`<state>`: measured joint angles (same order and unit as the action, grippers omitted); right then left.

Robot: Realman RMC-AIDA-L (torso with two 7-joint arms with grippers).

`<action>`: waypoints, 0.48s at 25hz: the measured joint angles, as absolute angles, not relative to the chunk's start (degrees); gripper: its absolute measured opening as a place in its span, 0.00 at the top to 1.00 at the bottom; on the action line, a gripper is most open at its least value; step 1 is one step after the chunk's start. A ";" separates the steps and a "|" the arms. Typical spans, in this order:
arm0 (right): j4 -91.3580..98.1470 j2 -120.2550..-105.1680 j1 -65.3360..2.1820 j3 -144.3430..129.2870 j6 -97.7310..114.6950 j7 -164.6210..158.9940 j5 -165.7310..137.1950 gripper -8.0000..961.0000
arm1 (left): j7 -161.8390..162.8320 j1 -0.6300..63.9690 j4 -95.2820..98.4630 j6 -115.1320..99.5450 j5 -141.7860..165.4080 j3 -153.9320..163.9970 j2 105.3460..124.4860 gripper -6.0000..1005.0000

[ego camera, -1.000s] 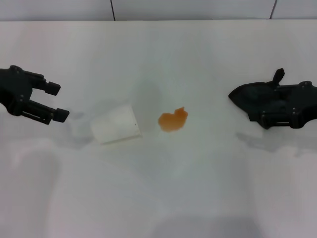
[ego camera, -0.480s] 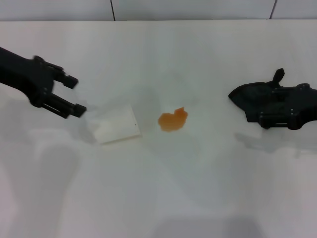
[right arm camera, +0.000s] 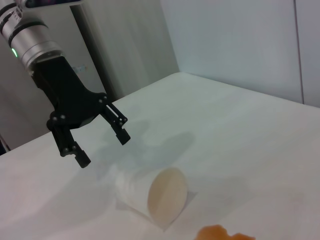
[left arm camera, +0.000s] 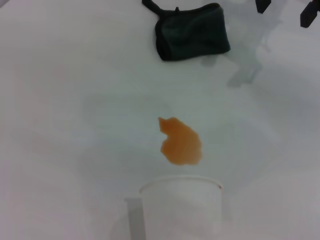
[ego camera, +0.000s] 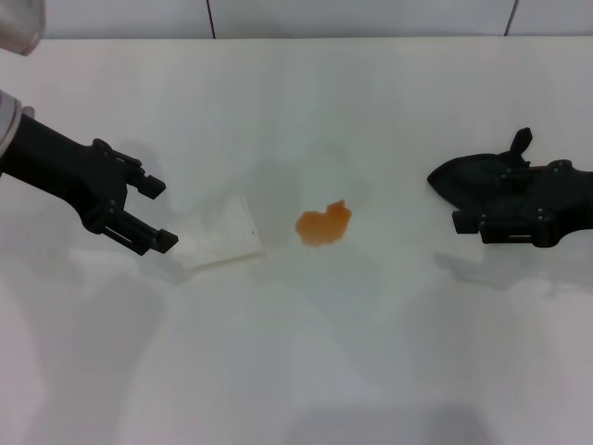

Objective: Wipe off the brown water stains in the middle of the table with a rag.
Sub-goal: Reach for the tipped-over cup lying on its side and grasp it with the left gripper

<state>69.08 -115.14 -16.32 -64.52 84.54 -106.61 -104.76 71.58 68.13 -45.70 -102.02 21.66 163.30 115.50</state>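
Now closer to toppled cup (ego camera: 219,236) – left gripper (ego camera: 155,214), jaws apart. Right gripper (ego camera: 468,222) over rag (ego camera: 473,183), fingers unclear; grip fully, then sweep stain (ego camera: 323,224).

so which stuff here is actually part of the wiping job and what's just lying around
Job:
- brown water stains mid-table
- rag, at the right gripper
- table

Lying about:
- white cup, tipped on its side beside the stain; open left gripper at it

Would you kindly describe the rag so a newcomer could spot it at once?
Start from the white table and find the orange-brown stain at its middle. Toward the robot's right, under the right end effector, lies the rag: the only black, soft, lumpy object, unlike the pale tipped-over cup.
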 joint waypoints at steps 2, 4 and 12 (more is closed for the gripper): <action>69.08 -115.14 -16.31 -64.52 84.54 -106.61 -104.76 0.36 | 71.58 67.89 -45.24 -101.68 21.63 163.30 115.33 0.14; 69.07 -115.13 -16.29 -64.52 84.55 -106.65 -104.76 0.36 | 71.56 67.81 -45.19 -101.46 21.59 163.30 115.31 0.14; 69.10 -115.14 -16.26 -64.68 84.56 -106.84 -104.67 0.36 | 70.82 67.83 -44.83 -100.24 20.84 163.21 115.31 0.14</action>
<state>69.10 -115.14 -16.26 -64.68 84.56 -106.84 -104.67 70.82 67.83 -44.83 -100.24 20.84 163.21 115.31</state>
